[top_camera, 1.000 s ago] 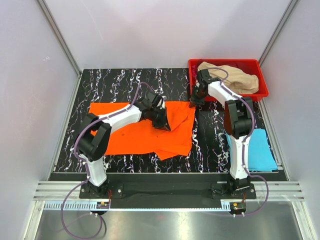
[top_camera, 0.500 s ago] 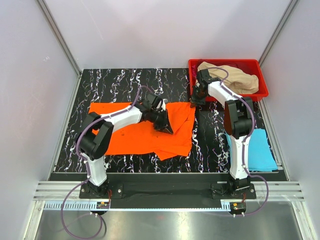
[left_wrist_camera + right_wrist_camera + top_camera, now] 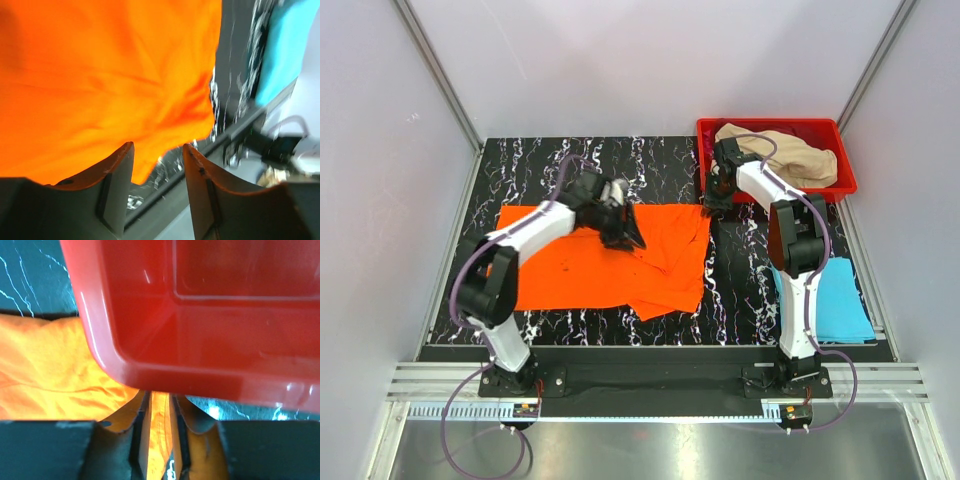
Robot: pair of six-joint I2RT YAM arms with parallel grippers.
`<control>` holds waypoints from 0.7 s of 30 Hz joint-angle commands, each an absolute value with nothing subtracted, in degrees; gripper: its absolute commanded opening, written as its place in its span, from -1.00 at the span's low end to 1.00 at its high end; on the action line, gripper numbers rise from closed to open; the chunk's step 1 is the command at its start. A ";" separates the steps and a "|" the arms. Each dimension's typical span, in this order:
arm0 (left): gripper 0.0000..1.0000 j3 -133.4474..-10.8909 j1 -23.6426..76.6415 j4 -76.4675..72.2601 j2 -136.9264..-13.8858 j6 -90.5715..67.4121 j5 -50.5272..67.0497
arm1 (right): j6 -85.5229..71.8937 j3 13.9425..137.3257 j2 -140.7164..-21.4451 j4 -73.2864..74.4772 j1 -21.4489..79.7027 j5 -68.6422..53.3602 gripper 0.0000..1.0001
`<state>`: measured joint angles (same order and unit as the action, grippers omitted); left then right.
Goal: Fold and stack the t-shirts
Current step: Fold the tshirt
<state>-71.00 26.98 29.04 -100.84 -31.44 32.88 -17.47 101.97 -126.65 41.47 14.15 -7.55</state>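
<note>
The bright orange t-shirt (image 3: 570, 275) lies spread on the black marbled table, with its front right corner folded over. My left gripper (image 3: 618, 225) hovers over the shirt's upper middle; in the left wrist view the gripper (image 3: 157, 147) is open and empty above the orange cloth (image 3: 100, 75). My right gripper (image 3: 708, 205) is at the shirt's far right corner beside the red bin, and in the right wrist view it (image 3: 159, 400) is slightly open and opening at an edge of the orange shirt (image 3: 45, 365). The light blue t-shirt (image 3: 835, 300) lies folded at the right. The beige t-shirt (image 3: 790, 155) sits in the bin. The magenta one shows beside it in the bin.
The red plastic bin (image 3: 765, 123) stands at the back right; its corner (image 3: 200, 315) is just above my right fingers. The light blue cloth (image 3: 282, 45) also shows in the left wrist view. Grey walls and metal rails enclose the table.
My left gripper has moved left and back across the orange shirt, away from the fold it was at. The right arm has not moved.
</note>
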 commanded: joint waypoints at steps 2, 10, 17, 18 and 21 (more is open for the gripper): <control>-0.07 -74.26 19.08 26.90 -97.73 -25.06 29.80 | -17.31 100.47 -118.58 43.94 14.33 -6.33 -0.41; 0.02 -75.93 7.13 25.83 -100.72 -22.24 11.55 | -18.81 106.33 -121.54 45.70 17.66 -6.42 -0.25; 0.04 -77.52 -2.63 27.24 -104.14 -17.32 3.26 | -21.18 113.63 -128.93 46.32 20.39 -2.38 -0.19; 0.03 -77.69 -3.51 27.25 -104.85 -16.97 2.73 | -21.27 114.95 -129.89 46.32 20.56 -1.07 -0.19; 0.03 -79.27 -6.67 28.21 -108.97 -15.65 2.37 | -21.09 116.62 -133.50 45.53 20.83 -0.18 -0.19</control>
<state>-76.23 -4.80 27.83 -105.91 -18.81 6.09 -20.25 113.84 -130.43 45.15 20.88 -3.75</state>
